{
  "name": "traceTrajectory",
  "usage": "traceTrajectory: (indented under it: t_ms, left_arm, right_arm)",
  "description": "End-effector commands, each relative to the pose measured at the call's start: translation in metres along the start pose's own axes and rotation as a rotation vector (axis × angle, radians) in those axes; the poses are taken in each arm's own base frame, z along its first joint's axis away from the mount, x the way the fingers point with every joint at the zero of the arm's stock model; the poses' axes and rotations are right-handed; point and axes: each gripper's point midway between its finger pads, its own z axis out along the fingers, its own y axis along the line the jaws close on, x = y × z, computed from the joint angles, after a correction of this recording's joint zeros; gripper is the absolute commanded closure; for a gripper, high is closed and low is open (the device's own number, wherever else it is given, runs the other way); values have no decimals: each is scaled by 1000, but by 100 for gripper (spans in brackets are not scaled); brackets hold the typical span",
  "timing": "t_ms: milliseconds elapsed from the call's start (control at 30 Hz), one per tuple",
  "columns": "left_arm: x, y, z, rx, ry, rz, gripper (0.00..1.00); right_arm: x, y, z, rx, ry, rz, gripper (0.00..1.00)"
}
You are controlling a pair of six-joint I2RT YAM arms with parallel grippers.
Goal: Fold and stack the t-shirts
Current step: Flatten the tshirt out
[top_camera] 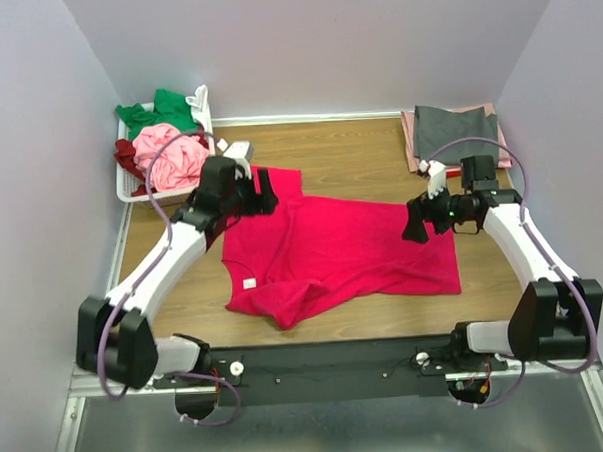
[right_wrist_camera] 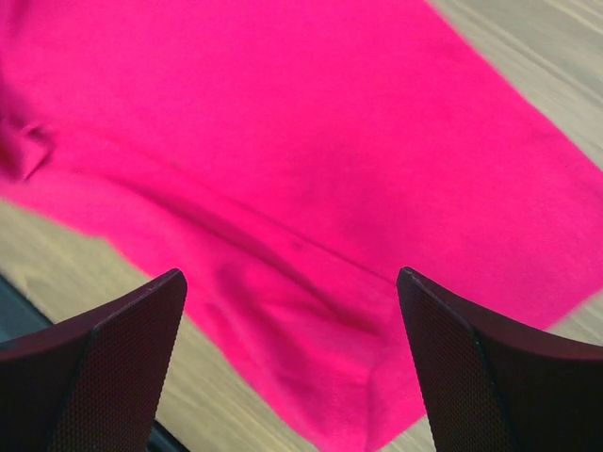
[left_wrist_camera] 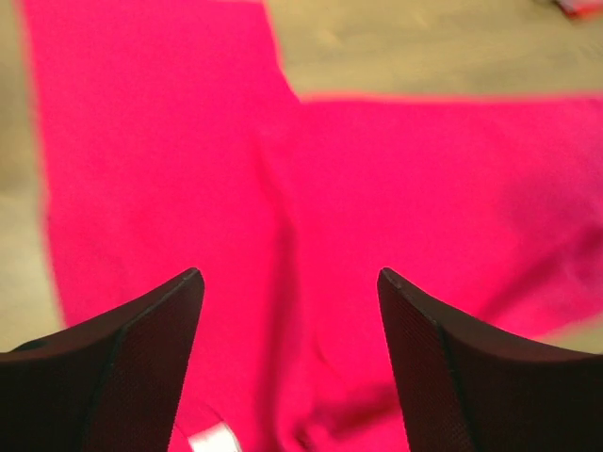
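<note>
Shirt: your bright crimson-pink soft t-shirt (top_camera: 343, 254) lies spread and rumpled on the wooden table (top_camera: 358, 148), between both arms.
Left gripper (left_wrist_camera: 290, 275): jaws wide, holding nothing, over a sleeve.
Right gripper (right_wrist_camera: 290, 273): jaws wide, empty, over the right edge.

White slatted basket (top_camera: 138, 196) at wooden table's (top_camera: 349, 159) far-left corner

right end effector (right_wrist_camera: 290, 363): agape, empty | crimson-pink t-shirt (right_wrist_camera: 311, 160): below, on table (right_wrist_camera: 528, 38)

Lab robot booth: blank walls (top_camera: 324, 45) around a wooden table (top_camera: 348, 149)
</note>
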Motion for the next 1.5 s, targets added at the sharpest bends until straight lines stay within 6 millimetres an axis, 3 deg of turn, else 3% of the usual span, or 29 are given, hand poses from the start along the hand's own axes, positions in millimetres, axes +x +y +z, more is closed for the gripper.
traceTrajectory:
  t_ms: [0,100,133,167,200,267,333,400,433,600,833,1200,1467]
  left_arm:
    - [-54,50,30,-166,-107,75,20]
    - [-81,71,59,-191,-123,86,23]
    - [-85,76,67,-196,-113,91,24]
    - [-68,88,91,-202,-32,85,28]
    - [-92,88,96,-201,-57,110,33]
    - [-90,98,113,-225,-6,120,34]
    - [-96,109,132,-245,9,128,40]
    - [-86,125,149,-284,60,133,44]
    - [-94,128,152,-288,56,135,45]
    - [-95,157,176,-341,89,132,47]
    - [-90,176,194,-387,132,127,48]
    - [-56,200,205,-468,233,117,48]
    - [-53,218,196,-547,249,110,49]
  right_arm:
    - [-8,-49,1,129,-33,155,3]
    - [-10,-80,-4,123,-70,263,5]
    - [-5,-85,-1,112,-66,291,5]
    - [-9,-95,-6,111,-91,306,6]
    - [-9,-100,-6,106,-95,320,6]
    - [-5,-111,-4,92,-102,361,7]
    - [-5,-111,-3,65,-119,374,8]
    - [-4,-111,-7,54,-133,374,7]
    - [-3,-111,-8,55,-139,370,7]
    - [5,-106,-5,31,-134,379,8]
    - [6,-100,-7,16,-146,380,8]
    - [5,-97,-8,2,-158,386,8]
    - [5,-96,-9,-1,-161,385,8]
